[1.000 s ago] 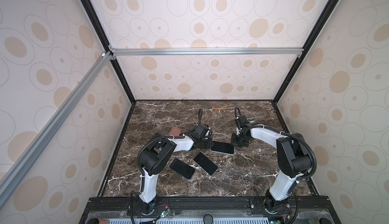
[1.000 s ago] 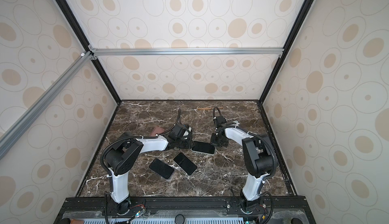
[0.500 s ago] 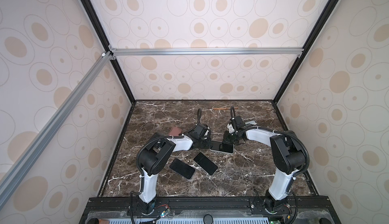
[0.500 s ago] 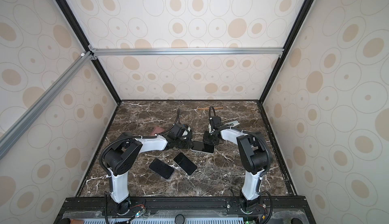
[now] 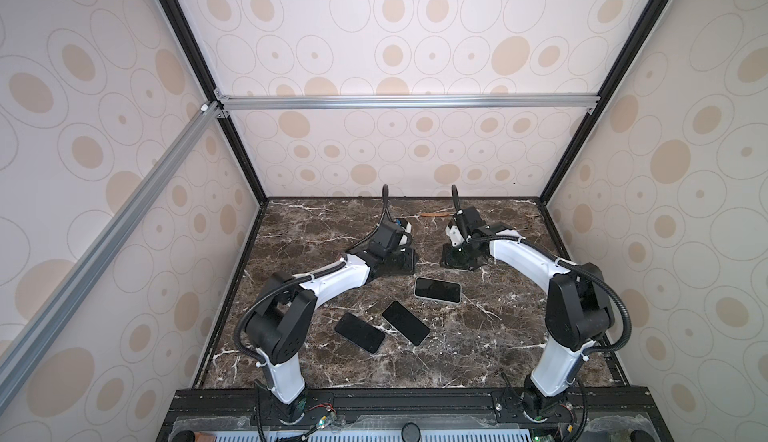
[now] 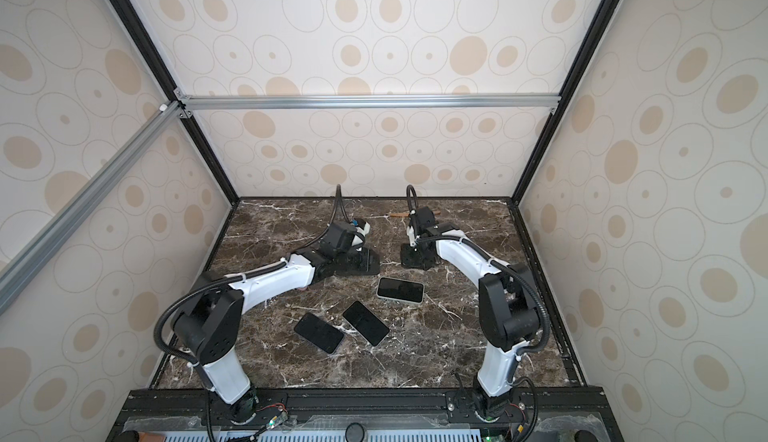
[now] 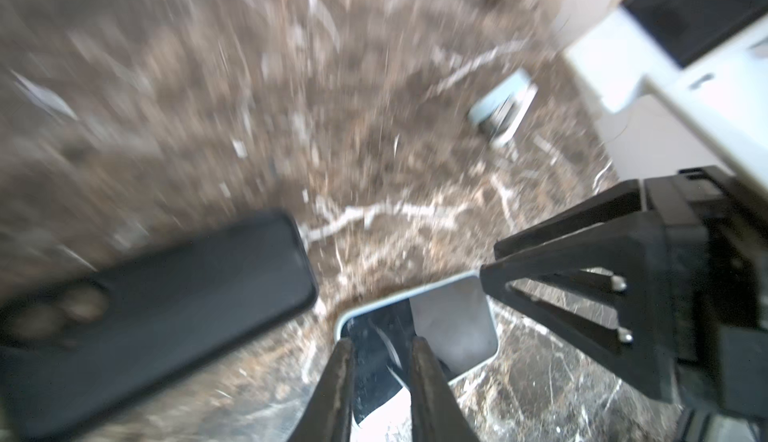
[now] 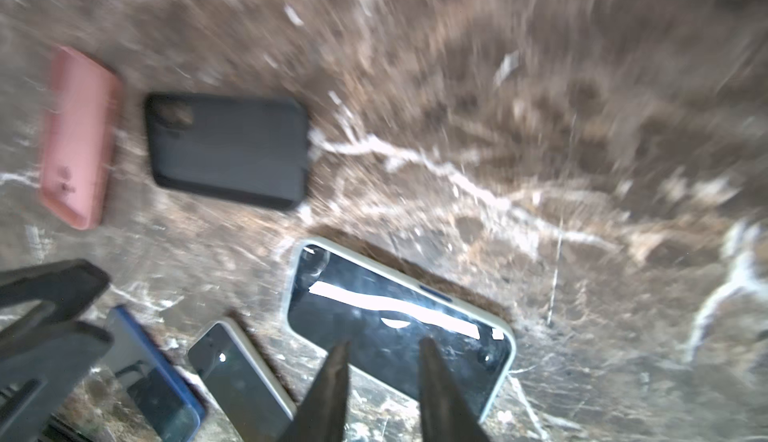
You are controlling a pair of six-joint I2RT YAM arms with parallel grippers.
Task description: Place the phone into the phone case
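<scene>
Marble table [image 5: 478, 336] is carrying the pale-rimmed phone [image 5: 437, 289] flat, long axis running side to side in both top views. Left gripper [image 7: 381, 342] and right gripper [image 8: 384, 342] are hovering just beyond, fingers apart, empty; black case [image 8: 228, 149] is lying beside.

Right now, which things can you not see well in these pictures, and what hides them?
Pink case: blurred in the right wrist view; in a top view the left arm hides it.
Black case: motion-blurred in the left wrist view.
Blue-edged phone and silver-edged phone: cut off by the right wrist view's edge.
Light-rimmed phone: too small in both top views to judge its fit in the case.
</scene>
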